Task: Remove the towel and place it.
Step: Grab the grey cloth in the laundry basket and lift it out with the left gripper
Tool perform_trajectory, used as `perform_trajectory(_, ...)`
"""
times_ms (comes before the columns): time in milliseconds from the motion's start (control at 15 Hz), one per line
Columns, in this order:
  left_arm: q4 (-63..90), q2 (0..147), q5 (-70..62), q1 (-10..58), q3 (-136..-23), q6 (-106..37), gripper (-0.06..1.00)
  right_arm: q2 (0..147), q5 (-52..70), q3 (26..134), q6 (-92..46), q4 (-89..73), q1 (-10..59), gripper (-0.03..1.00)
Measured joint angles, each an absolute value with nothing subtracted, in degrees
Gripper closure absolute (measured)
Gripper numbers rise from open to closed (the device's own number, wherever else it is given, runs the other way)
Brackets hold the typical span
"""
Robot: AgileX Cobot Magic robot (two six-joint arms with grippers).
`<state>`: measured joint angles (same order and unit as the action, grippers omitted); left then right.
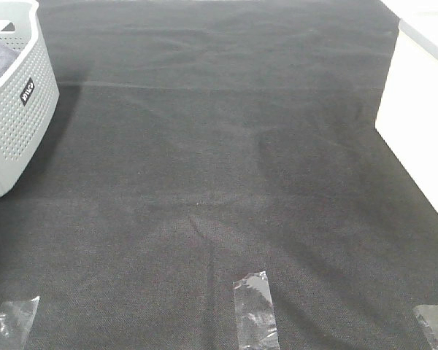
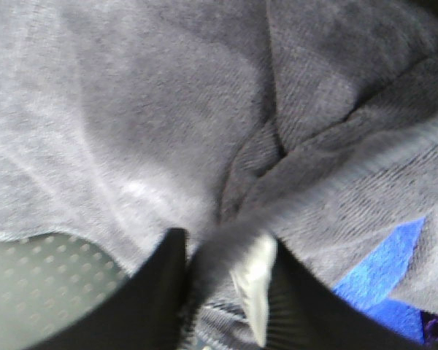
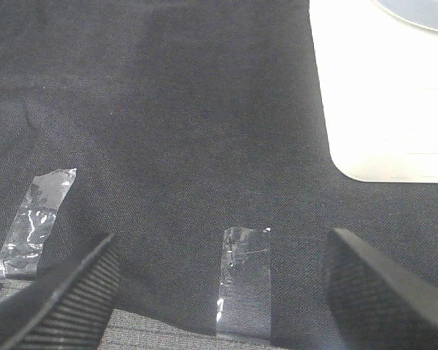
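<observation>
1. Nearest the high camera, three clear tape strips (image 1: 255,306) are stuck along the near edge of the black cloth (image 1: 219,182); one sits at the left, one near the middle, one at the right.
2. The right gripper (image 3: 220,239) shows only in its own wrist view, hanging above that near edge; its jaws stand spread wide with nothing between them; one tape strip lies under the gap, and another lies off to one side.
3. Beyond the tape, the black cloth runs across the whole table; faint creases cross it.
4. Farther back on the right sits a cream-white slab (image 1: 416,109) with a rounded corner; the frame cuts it off.
5. At the far left a pale grey perforated basket (image 1: 18,109) stands on the cloth, partly out of frame; a small dark label sits on its wall; the towel (image 2: 131,109) lies bunched inside it, and a grey-lavender patch shows over the rim.
6. Inside the basket, the left gripper (image 2: 223,240) has its jaws drawn in on a raised fold of the towel, pinching it; the view is blurred; a pale strip sits in the pinched fold, and I cannot tell what it is; a blue patch (image 2: 383,273) shows beside the towel.
</observation>
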<state>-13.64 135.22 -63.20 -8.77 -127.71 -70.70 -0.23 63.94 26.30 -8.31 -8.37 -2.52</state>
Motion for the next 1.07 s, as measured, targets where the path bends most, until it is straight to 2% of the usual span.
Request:
perform_trajectory(133, -13.64, 136.65, -64.23, -8.77, -127.71, -68.41, 0.77, -0.23, 63.94, 26.3, -8.31, -8.37, -2.52, 0.21)
perform_trajectory(333, -13.64, 137.28, -64.0, -8.77, -127.71, -66.58, 0.8, -0.23, 63.94, 26.3, -8.31, -8.37, -2.52, 0.21)
perform_trajectory(467, -14.73, 136.71, -64.0, -8.48, -127.71, -66.41, 0.93, -0.23, 63.94, 26.3, -8.31, -8.37, -2.52, 0.21)
perform_trajectory(1067, -18.22, 121.93, -68.7, -3.09, -127.71, -55.06, 0.94, -0.23, 63.94, 26.3, -8.31, -8.82, -2.52, 0.21)
